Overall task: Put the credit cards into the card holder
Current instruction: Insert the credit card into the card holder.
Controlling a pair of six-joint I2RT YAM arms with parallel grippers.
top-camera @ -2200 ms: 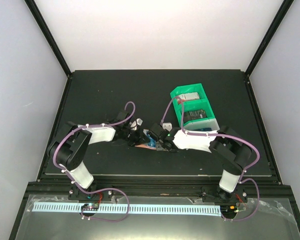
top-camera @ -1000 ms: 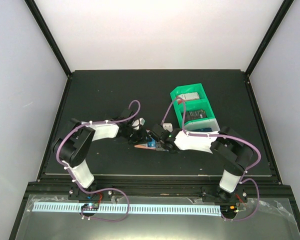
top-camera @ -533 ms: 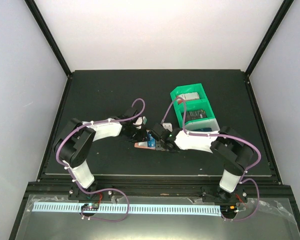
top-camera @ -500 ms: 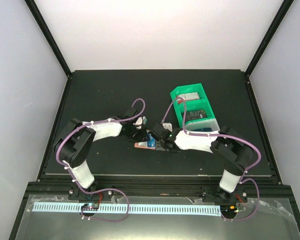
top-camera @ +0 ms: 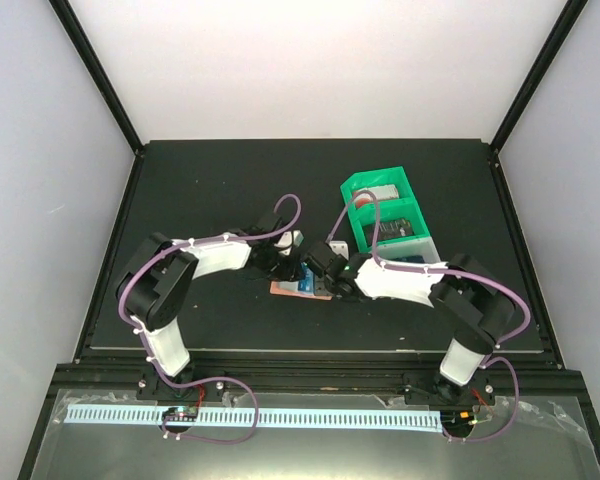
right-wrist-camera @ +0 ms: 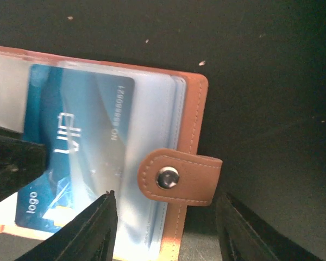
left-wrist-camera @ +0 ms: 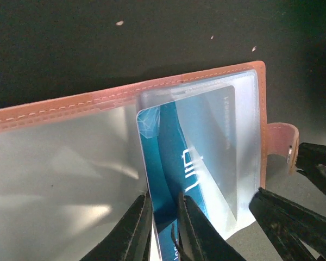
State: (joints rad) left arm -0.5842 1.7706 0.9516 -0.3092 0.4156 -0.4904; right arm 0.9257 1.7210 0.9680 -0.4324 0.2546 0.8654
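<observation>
**Left gripper (left-wrist-camera: 164, 228) feeds a blue card into the sleeve**

Left gripper first: we see its two dark fingers closed on the near edge of the blue card (left-wrist-camera: 206, 147), a thin pinch right at the rim. The card's far part already sits under a clear sleeve (left-wrist-camera: 247, 119) of the card holder (left-wrist-camera: 98, 100). That holder lies open and flat on the black table (top-camera: 200, 190), about mid-table, left of the green tray (top-camera: 385, 215) and nearer than it.

Over to the right gripper (right-wrist-camera: 165, 231): jaws spread wide, one finger either side of the snap tab (right-wrist-camera: 179, 176) at the holder's right edge. Whether they press the leather down, we cannot tell.

How will it handle? We judge the card light, stiff and slick, a rigid plastic rectangle with rounded corners. An edge pinch like this suits it, and it should slide rather than bend.

The holder is the soft party: a salmon leather-like cover with pale stitching, and glossy, floppy plastic pockets that catch the glare. We reckon it would skate on the table under a push. Its best hold is the stitched border beside the tab, not the limp sleeves.
</observation>
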